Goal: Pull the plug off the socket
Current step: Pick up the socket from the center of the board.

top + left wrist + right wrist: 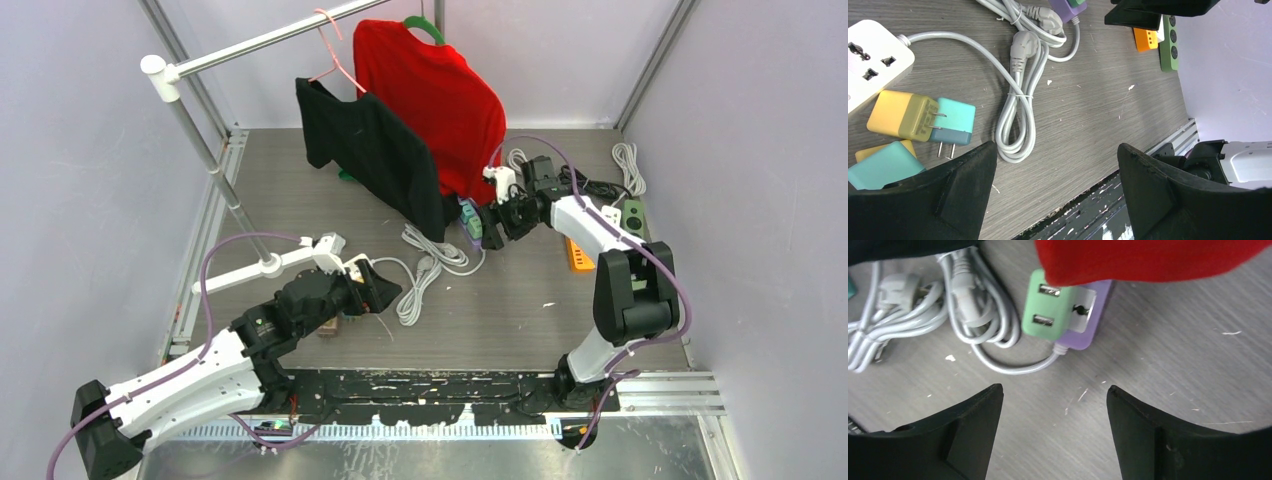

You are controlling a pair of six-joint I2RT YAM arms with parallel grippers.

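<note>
Though open — right gripper (1052,396) near green plug (1044,310)

High overhead view from the near side; close downward wrist views, purple socket (1079,339) probably common to both.

You're looking at a mint-green plug (1045,310) and a lilac socket (1087,332). There's a red shirt (1148,260), a black shirt (370,150), white cords (1018,100), a yellow adapter (900,115), a teal adapter (955,122), an orange power strip (1145,37) and a grey wood-grain worktop (1098,110).

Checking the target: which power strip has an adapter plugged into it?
The purple strip, holding the green adapter; the white strip's visible sockets are empty.
</note>
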